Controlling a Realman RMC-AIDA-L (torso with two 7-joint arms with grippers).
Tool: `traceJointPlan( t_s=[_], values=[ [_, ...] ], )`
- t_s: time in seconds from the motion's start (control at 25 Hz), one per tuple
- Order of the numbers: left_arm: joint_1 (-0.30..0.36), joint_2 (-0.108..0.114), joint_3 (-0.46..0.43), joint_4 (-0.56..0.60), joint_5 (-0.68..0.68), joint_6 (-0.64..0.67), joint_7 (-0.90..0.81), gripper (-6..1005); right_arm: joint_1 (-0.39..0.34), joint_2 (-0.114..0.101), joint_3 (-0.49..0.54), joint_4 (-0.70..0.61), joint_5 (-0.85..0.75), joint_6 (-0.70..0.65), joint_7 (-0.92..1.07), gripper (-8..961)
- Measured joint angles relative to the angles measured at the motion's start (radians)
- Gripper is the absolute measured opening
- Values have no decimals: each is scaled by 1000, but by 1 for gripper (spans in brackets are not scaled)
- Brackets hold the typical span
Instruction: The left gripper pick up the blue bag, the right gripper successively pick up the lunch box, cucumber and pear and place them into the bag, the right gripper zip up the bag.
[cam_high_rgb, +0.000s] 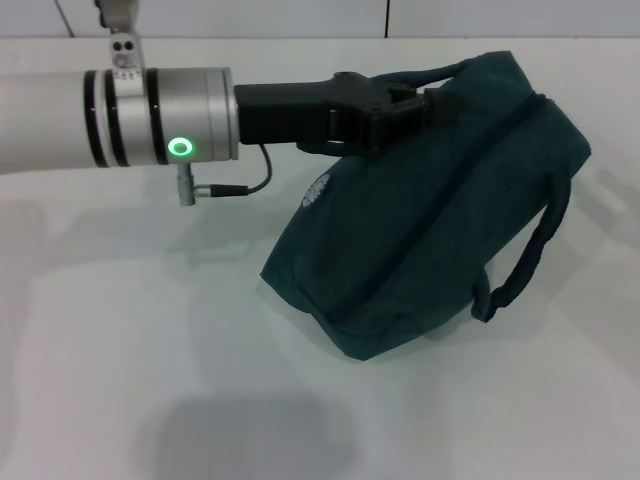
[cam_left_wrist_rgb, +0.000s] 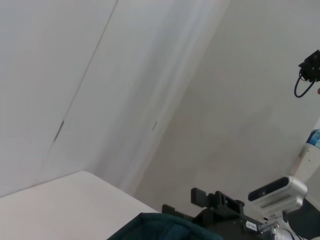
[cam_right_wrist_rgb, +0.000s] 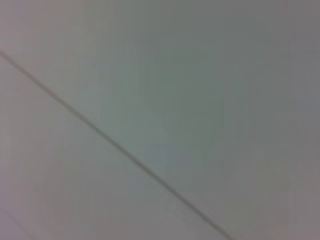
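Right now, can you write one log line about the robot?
left gripper: shut on blue bag's upper fabric | bag: tilted, zipped, on table | right gripper: in left wrist view

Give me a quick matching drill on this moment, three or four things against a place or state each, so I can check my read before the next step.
Things:
1. blue bag
2. left gripper
3. loose handle
4. white logo

Places or states:
A. hangs down the bag's right side
B. at the bag's upper edge, by the top handle
C. tilted, its lower corner on the white table
D. on the bag's side panel, below the gripper body

Pairs: 1-C, 2-B, 3-A, 4-D. The right gripper is in the left wrist view.
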Motion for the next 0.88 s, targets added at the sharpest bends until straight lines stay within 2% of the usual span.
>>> traceJointPlan(
  t_s=[0.36, 0.56, 0.88],
  values=[
    [-22, -2, 40, -53, -6, -135, -15, 159, -20, -3, 29, -3, -8, -22, -6, 719],
    [-13, 1, 38, -45, -32, -148, -11, 182, -15, -5, 23, -5, -11, -37, -7, 719],
    [4, 8, 19, 20, -54, -145, -16, 481, -10, -18, 18, -38, -50, -107, -66, 720]
  ],
)
